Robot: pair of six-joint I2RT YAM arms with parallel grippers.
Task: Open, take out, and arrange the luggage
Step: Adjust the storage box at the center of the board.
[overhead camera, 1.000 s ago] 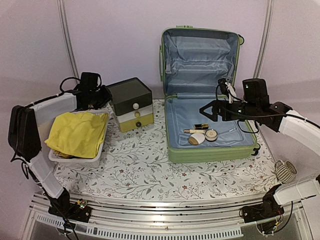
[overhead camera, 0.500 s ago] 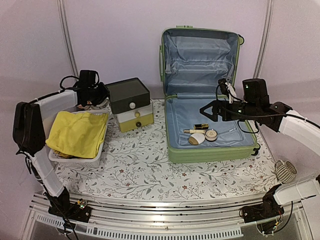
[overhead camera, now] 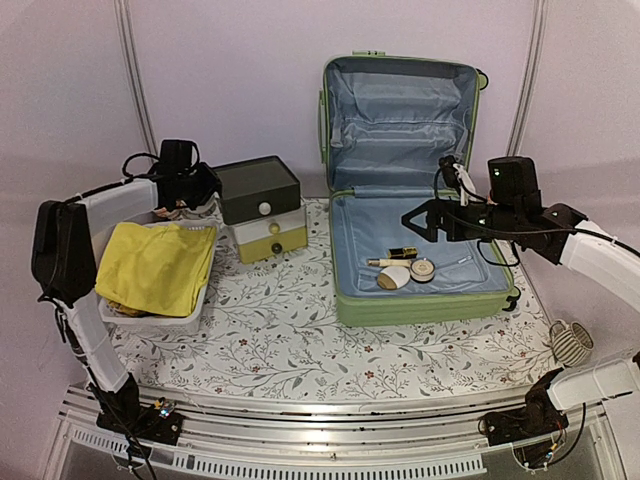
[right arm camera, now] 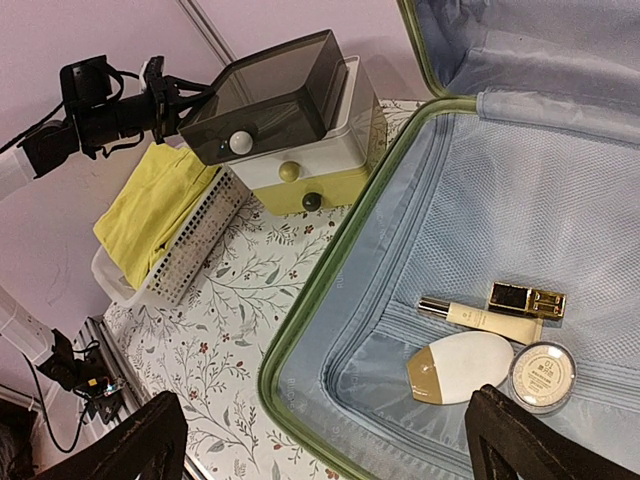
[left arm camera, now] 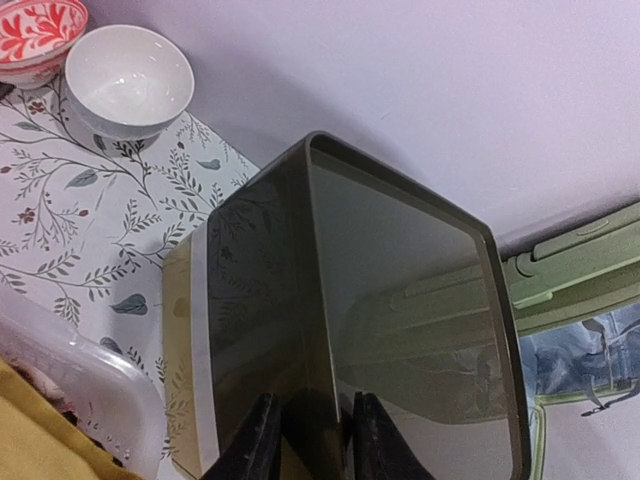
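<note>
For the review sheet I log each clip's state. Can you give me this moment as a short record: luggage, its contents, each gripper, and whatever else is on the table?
luggage: open, lid upright, base flat on table
inside base: tube, gold case, white oval compact, round compact
left gripper: straddling a corner edge of the drawer box; grip unclear
right gripper: open wide, above luggage base, holding nothing
basket: holds yellow cloth, left of drawer box

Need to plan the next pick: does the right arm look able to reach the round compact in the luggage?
Probably yes. The right gripper hangs open over the luggage, whose lid stands raised; the round compact lies uncovered inside, below it.
</note>
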